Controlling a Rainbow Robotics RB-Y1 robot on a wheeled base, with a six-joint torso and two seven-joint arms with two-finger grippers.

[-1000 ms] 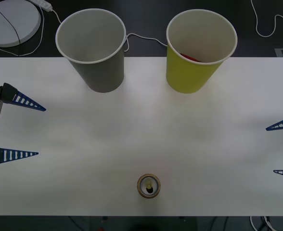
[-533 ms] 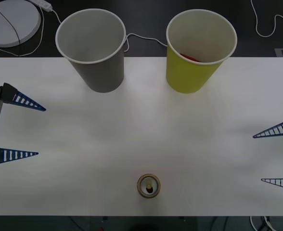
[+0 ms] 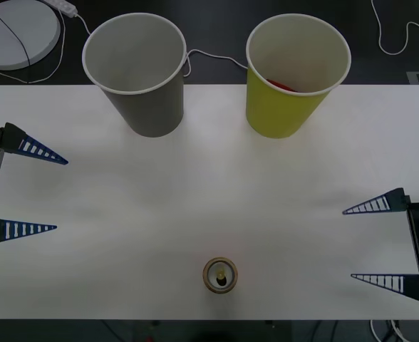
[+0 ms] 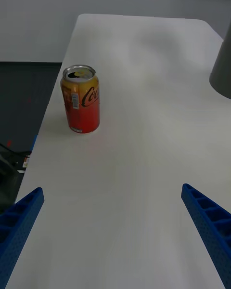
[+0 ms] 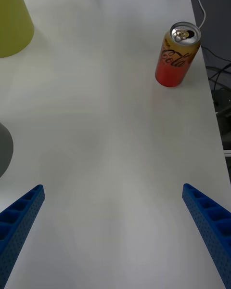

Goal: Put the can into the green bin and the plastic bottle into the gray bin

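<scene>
The can (image 3: 219, 275) stands upright near the table's front edge; it has a gold top and an orange-red body (image 4: 81, 98) (image 5: 176, 54). At the back stand the gray bin (image 3: 135, 71) on the left and the green bin (image 3: 295, 75) on the right. My right gripper (image 3: 348, 244) is open over the table to the right of the can, a good gap away, and faces it (image 4: 112, 189). My left gripper (image 3: 61, 195) (image 5: 113, 187) is open at the table's left side, far from the can. The plastic bottle is out of view.
Something red (image 3: 281, 84) lies inside the green bin. A white round disc (image 3: 17, 28) and white cables (image 3: 209, 55) lie on the dark surface behind the table (image 3: 209, 178). The can stands close to the table's front edge.
My right gripper has moved left across the table toward the can, still open. The left gripper, the can and both bins have not moved.
</scene>
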